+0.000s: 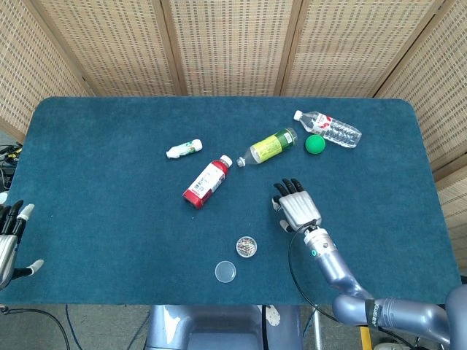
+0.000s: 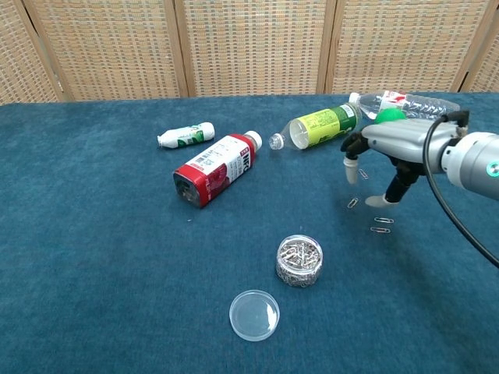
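- right hand [image 2: 390, 152] is hovering, fingers apart and holding nothing, over loose paper clips [image 2: 381, 225] right of the clip jar [image 2: 299, 260]
- I'd be lowering slowly, pinching one clip only

Silver right hand [image 2: 394, 144], black cable

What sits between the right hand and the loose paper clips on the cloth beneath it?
Nothing visible. The right hand hovers with fingers spread directly over the loose paper clips, and only bare blue cloth lies between them. The paper clip jar stands apart, nearer the robot.
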{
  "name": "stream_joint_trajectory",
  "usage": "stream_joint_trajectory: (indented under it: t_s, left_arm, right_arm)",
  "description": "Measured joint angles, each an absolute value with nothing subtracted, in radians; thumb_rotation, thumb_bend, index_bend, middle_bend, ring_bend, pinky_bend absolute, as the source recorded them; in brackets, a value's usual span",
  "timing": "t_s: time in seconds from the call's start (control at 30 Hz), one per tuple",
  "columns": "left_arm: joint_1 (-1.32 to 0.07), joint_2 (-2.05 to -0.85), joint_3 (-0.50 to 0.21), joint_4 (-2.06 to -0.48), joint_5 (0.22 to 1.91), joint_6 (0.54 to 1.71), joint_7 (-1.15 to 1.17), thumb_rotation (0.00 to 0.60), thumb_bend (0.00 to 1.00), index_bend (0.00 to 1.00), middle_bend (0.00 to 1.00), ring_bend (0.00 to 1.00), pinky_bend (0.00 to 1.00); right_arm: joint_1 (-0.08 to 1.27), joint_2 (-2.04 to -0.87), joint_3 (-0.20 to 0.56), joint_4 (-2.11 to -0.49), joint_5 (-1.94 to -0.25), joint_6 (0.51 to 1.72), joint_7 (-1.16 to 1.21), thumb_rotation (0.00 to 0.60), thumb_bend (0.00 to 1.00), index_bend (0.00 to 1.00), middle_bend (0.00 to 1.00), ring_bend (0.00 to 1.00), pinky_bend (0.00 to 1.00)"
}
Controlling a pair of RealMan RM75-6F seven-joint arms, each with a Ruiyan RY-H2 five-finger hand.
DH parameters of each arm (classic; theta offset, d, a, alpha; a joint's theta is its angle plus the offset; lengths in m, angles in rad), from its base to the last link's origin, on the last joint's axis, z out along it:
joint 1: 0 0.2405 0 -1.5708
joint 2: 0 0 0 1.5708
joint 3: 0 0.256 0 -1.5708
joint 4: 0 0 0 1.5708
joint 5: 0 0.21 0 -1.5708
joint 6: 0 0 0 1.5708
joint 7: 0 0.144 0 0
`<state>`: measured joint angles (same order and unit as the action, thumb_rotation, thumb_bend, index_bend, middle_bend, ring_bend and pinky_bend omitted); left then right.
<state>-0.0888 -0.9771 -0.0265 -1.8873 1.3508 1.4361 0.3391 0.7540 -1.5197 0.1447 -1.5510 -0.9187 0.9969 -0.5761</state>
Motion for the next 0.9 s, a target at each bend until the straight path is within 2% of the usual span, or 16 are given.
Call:
stream_joint_trajectory:
  t_s: [0.9]
  left_arm:
    - [-0.091, -0.98, -0.029, -1.884, 1.34, 1.435, 0.343, 0.6, 0.0, 0.0, 0.0, 0.0, 0.0]
  right_arm:
    - [0.72, -1.642, 0.142, -1.329, -0.868, 0.957, -0.485, 0.6, 0.3, 0.52, 0.11, 0.0, 0.06]
